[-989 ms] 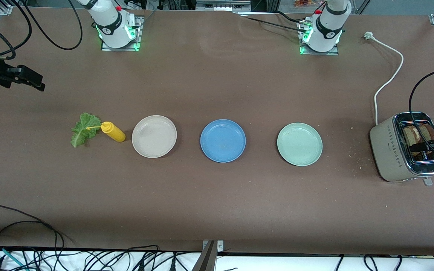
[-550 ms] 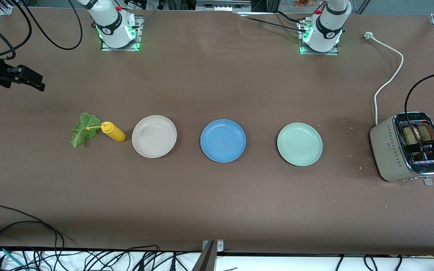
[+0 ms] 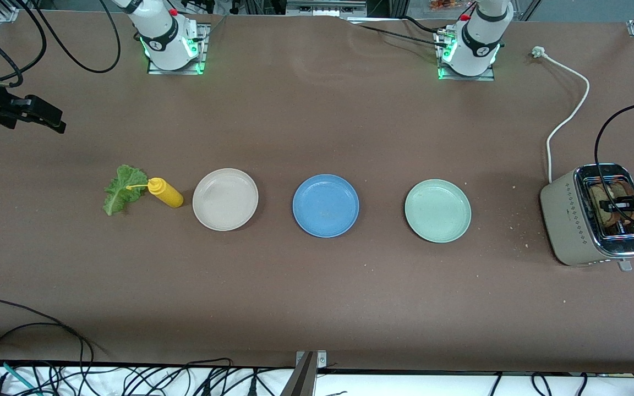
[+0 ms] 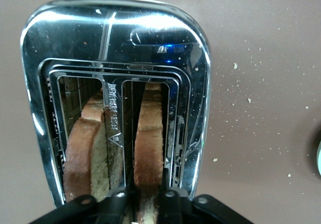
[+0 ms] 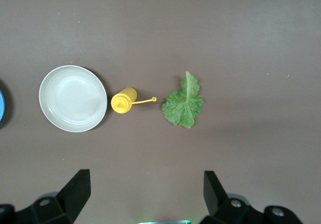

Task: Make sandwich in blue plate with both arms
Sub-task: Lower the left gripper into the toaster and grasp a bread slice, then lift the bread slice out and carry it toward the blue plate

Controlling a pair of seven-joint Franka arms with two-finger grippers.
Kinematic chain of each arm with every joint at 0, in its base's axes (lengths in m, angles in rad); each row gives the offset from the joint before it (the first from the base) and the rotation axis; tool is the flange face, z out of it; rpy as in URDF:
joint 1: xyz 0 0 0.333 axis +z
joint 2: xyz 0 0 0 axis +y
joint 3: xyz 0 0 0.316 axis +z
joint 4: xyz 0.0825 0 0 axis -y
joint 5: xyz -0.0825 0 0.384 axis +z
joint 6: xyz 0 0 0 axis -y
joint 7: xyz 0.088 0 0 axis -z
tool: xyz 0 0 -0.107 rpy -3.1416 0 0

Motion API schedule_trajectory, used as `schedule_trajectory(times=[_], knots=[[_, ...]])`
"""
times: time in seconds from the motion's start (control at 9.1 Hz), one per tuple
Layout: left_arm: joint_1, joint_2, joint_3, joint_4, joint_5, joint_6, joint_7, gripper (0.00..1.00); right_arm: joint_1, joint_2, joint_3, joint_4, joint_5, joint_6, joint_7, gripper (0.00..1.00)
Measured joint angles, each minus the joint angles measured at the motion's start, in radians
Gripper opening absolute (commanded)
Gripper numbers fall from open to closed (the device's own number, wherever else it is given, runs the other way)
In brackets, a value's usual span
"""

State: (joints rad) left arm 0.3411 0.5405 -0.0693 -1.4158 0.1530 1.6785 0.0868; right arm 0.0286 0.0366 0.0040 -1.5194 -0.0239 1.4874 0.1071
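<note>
Two brown-crusted bread slices stand in the chrome toaster (image 3: 570, 220) at the left arm's end of the table. My left gripper (image 3: 617, 209) (image 4: 149, 193) reaches down into the toaster's top and is shut on the bread slice (image 4: 150, 133) in the slot toward the plates. The other slice (image 4: 85, 153) stands free beside it. The blue plate (image 3: 325, 205) lies bare at mid-table. A green lettuce leaf (image 3: 121, 188) (image 5: 183, 103) lies flat toward the right arm's end. My right gripper (image 3: 33, 113) (image 5: 145, 194) waits open, high over that end, holding nothing.
A yellow squeeze bottle (image 3: 165, 192) (image 5: 123, 102) lies next to the lettuce. A cream-white plate (image 3: 225, 199) (image 5: 72, 98) and a mint-green plate (image 3: 437, 210) flank the blue one. The toaster's white cord (image 3: 567, 118) trails toward the bases. Crumbs dot the table by the toaster.
My left gripper has sunk lower over the toaster and closed its fingers on the bread slice. The right arm has not moved.
</note>
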Motion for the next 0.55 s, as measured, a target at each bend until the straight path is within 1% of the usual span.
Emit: schedule_trajectory(times=[0.33, 0.55], knots=[[-0.002, 0.000, -0.005, 0.010, 0.000, -0.001, 0.000, 0.00, 0.000, 0.000, 0.000, 0.000, 0.000, 0.000, 0.000, 1.00], [-0.008, -0.021, -0.025, 0.042, 0.000, -0.017, 0.000, 0.00, 0.000, 0.000, 0.000, 0.000, 0.000, 0.000, 0.000, 1.00]])
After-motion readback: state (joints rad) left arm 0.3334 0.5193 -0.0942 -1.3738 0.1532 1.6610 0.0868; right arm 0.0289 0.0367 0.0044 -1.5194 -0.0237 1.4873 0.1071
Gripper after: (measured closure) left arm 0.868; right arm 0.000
